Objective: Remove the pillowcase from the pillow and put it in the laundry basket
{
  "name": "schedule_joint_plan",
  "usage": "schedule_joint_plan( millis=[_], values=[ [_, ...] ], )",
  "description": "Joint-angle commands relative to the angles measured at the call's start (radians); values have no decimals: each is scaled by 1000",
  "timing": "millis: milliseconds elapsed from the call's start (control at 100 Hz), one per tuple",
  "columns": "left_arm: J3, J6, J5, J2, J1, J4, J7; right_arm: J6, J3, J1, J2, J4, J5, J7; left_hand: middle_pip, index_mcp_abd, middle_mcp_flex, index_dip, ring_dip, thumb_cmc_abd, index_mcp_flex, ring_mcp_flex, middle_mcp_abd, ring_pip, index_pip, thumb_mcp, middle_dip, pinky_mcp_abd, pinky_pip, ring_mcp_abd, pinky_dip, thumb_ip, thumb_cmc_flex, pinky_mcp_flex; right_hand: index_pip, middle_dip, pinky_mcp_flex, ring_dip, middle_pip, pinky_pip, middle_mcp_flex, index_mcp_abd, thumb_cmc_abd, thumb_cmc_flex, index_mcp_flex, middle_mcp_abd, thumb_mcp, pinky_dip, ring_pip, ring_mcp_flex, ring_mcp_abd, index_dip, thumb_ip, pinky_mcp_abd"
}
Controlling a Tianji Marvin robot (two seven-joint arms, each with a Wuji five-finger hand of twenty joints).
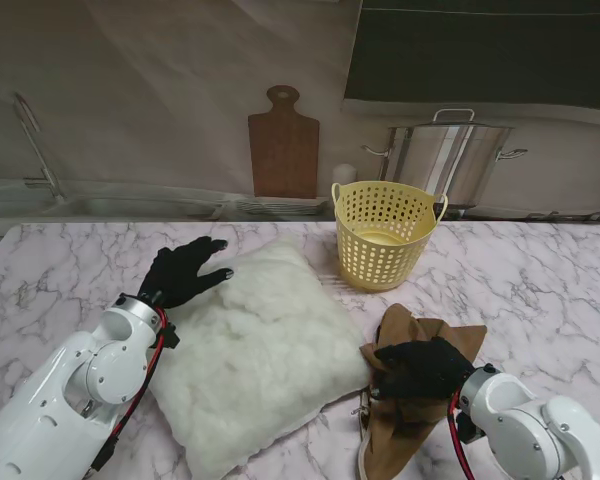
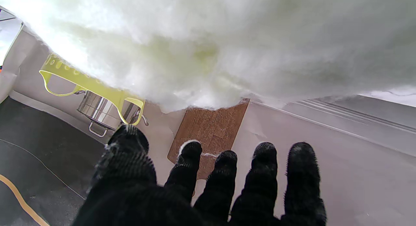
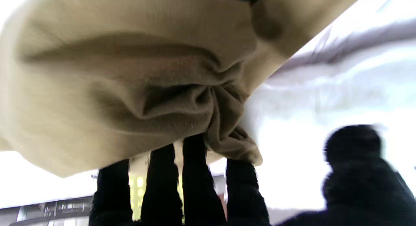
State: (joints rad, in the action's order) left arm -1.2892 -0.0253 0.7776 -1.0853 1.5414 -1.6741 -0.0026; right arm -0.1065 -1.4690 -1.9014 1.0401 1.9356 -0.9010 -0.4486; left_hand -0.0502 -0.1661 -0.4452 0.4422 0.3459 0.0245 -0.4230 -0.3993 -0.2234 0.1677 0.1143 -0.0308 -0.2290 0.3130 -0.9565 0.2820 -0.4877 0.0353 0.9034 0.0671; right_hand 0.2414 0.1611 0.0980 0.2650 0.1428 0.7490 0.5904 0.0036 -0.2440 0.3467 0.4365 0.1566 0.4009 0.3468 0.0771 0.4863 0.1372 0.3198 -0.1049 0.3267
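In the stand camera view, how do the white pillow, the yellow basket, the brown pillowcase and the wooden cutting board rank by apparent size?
1. white pillow
2. brown pillowcase, partly hidden by the right hand
3. yellow basket
4. wooden cutting board, though it stands farther away

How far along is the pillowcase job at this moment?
Done: the white pillow lies bare, with the brown pillowcase off it. In hand: the right hand rests on the crumpled case; the left hand is open at the pillow's edge. Left: getting the case into the yellow laundry basket.

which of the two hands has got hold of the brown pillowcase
Neither: the right hand is open at the brown pillowcase. The left hand is spread open at the pillow.
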Motion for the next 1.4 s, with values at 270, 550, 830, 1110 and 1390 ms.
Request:
schedule_joint_plan(
  millis=[270,550,830,1110,1390],
  values=[
    [2,1,9,0,-3,1,-16,-28,-82,-120,13,75,-188,299,15,-4,29,-22,9,-53,12,0,-14,-6,-7,-7,-2,27,474,1,-19,-13,19,-10,-144,-75,-10,-105,-92,-168,-273,32,-118,-261,-173,43,153,9,-50,-115,92,17,-12,103],
    [-1,-1,9,-1,-1,5,-9,84,-65,-120,16,92,-364,357,16,-6,32,-23,8,-50,15,2,-15,-8,-9,-8,-1,31,487,3,-18,-12,15,-15,-285,-166,-4,-169,-184,-149,-344,84,-167,-404,-283,74,268,-133,-64,-118,180,-66,-48,255],
    [9,1,3,0,-4,12,-14,209,79,-28,3,-4,-424,255,17,-8,37,-24,6,-39,20,6,-13,-10,-11,-8,0,36,504,2,-16,-12,13,-21,-291,-168,-66,-179,-187,3,-394,21,-222,-406,-264,-3,319,-330,-61,-141,173,-326,-53,338],
    [14,3,-1,0,-6,21,-16,293,174,25,-5,-64,-456,170,18,-10,44,-24,6,-37,24,10,-14,-12,-12,-7,1,40,520,3,-16,-13,11,-23,-253,-78,252,-20,-85,234,-366,-1,-352,-66,-294,5,223,-120,72,80,134,56,13,328],
    [21,9,-4,0,-7,25,-17,346,235,67,-8,-126,-414,174,19,-13,50,-25,6,-37,28,11,-13,-11,-13,-7,1,41,535,1,-18,-12,8,-24,30,247,720,300,450,491,-334,-64,-414,329,-213,49,359,76,452,473,-31,376,65,-105]
  ],
)
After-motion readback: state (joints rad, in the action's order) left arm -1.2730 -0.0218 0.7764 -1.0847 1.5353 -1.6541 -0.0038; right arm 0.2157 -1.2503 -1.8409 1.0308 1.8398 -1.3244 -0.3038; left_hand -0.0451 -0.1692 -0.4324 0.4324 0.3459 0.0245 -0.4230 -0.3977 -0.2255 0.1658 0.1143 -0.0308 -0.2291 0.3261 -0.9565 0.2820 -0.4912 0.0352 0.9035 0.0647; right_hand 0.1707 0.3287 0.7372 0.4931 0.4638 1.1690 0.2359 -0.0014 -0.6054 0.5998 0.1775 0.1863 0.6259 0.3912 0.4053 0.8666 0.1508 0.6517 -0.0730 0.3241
